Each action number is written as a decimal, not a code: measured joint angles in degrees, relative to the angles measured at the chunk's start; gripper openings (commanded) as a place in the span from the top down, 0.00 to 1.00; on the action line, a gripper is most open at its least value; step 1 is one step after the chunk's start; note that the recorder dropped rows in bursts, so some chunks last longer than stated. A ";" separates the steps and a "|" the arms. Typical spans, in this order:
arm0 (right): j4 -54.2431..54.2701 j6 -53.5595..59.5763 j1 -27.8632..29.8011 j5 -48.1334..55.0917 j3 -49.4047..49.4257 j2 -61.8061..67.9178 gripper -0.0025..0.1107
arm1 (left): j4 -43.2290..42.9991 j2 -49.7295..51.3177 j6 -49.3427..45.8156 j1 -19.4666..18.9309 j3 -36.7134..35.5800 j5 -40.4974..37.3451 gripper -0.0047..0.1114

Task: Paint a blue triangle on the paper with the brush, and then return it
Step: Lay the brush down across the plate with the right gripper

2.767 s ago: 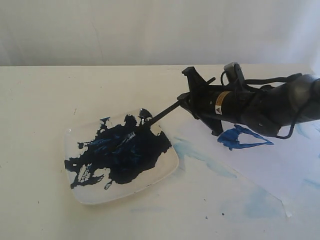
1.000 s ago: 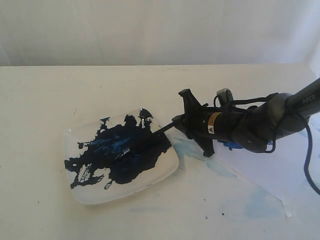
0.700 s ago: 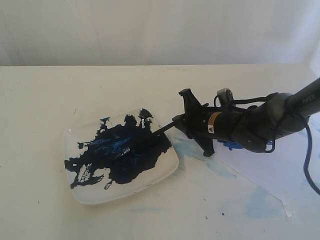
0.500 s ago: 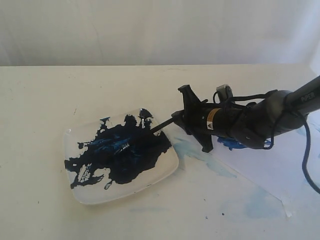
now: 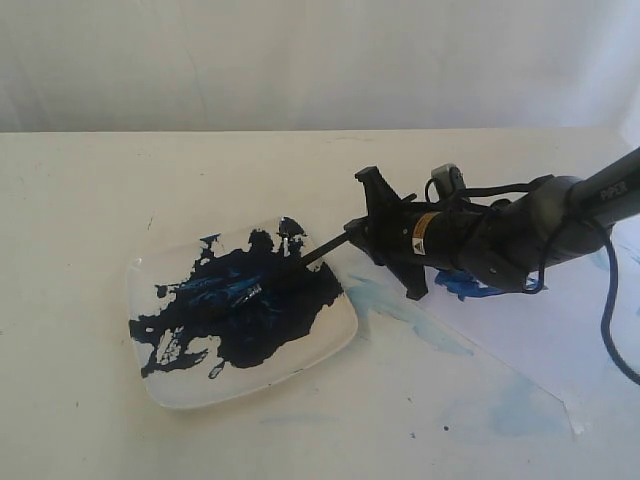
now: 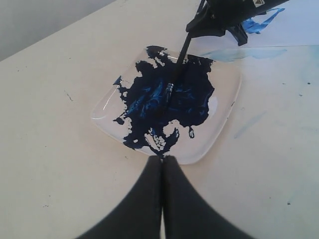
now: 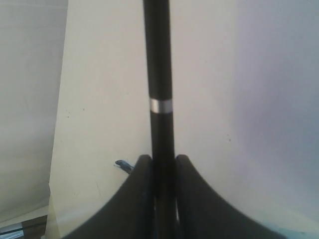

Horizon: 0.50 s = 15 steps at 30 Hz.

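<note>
- The brush (image 5: 325,247) is clamped by its shaft between the narrow jaws of your right gripper (image 5: 365,232). It slants down so that its tip lies in the dark blue paint on the plate (image 5: 180,385). Let go at this slant and I judge it may roll, or tip off the rim.
- The plate looks glossy and appears to sit loose on the table (image 5: 80,200). Press or drag the bristles and it could slide.
- Lift a loaded tip and it may drip onto the pale smears (image 5: 390,300) beside the plate, or onto the paper (image 5: 540,340).
- The blue triangle (image 5: 470,288) lies partly hidden under your right arm. If the paint is wet, a low wrist could smudge it.
- Your left gripper (image 6: 162,169), pinched together and empty, hovers facing the plate from the side. Move it forward and it would pass well above the rim.
</note>
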<state>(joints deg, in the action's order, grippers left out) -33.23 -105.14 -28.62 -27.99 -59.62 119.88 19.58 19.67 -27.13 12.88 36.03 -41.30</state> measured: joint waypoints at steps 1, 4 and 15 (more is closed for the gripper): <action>0.00 0.13 0.00 -0.25 -0.24 0.23 0.98 | 0.00 0.00 0.00 0.00 0.00 0.00 0.96; 0.09 0.22 0.00 -0.81 -0.37 0.95 0.98 | 0.00 0.00 0.00 0.00 0.00 0.00 0.96; 0.61 0.22 0.00 -1.32 -0.40 1.70 0.92 | 0.09 0.00 0.00 0.00 0.00 0.00 0.96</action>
<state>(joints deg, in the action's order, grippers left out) -32.63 -104.92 -28.62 -29.31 -60.02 121.59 19.67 19.67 -27.13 12.88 36.03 -41.30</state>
